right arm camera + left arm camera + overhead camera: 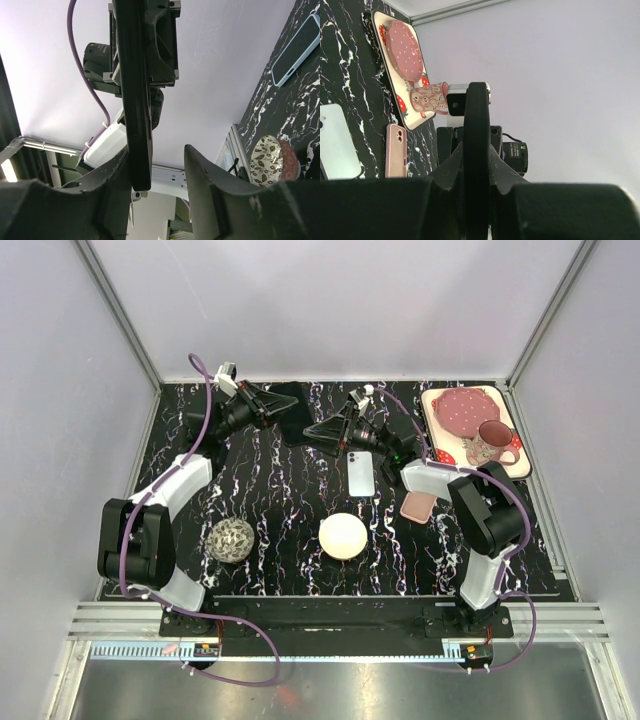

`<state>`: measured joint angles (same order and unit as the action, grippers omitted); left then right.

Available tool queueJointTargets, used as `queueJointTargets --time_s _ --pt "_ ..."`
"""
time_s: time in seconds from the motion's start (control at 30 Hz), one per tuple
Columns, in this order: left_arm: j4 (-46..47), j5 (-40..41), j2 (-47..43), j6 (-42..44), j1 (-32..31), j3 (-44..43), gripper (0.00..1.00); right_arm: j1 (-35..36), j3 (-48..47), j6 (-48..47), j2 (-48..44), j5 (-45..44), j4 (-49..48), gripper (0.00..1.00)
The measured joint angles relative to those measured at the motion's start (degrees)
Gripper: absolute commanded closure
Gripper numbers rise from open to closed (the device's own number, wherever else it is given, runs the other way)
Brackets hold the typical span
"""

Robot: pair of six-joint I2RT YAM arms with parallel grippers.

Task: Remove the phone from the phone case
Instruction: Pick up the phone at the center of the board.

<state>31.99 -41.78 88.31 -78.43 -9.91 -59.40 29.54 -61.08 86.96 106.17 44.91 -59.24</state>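
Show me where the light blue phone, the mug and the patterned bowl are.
light blue phone (361,473): top view, middle of its back.
mug (484,450): top view, its patterned side.
patterned bowl (232,539): top view, its middle.

The right gripper (159,150) gapes, a black case (136,100) edge-on between its jaws; a phone (299,49) lies on the counter (280,110).

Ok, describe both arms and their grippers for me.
Both the left arm and right arm have white links between bulky black joints, with a purple cable looping along each. The left gripper and right gripper are black with two wedge-shaped fingers.
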Motion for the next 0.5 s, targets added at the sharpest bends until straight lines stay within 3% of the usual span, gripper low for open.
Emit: queueJointTargets --time_s 0.1,0.33,0.43,0.5 --pt "0.0 0.0 0.0 0.0 0.1 0.0 1.0 0.1 0.9 1.4 0.0 -0.8 -1.6 0.55" --pt "0.0 0.0 0.0 0.3 0.6 0.5 1.0 0.2 2.3 3.0 -0.5 -2.4 -4.2 0.77" --pt "-0.1 0.0 0.0 0.3 1.1 0.9 1.0 0.2 3.1 3.2 -0.8 -2.7 -4.6 0.77" --pt "-0.2 0.0 0.0 0.3 1.1 1.0 1.0 0.3 3.6 3.3 -0.9 -3.3 -4.9 0.7"
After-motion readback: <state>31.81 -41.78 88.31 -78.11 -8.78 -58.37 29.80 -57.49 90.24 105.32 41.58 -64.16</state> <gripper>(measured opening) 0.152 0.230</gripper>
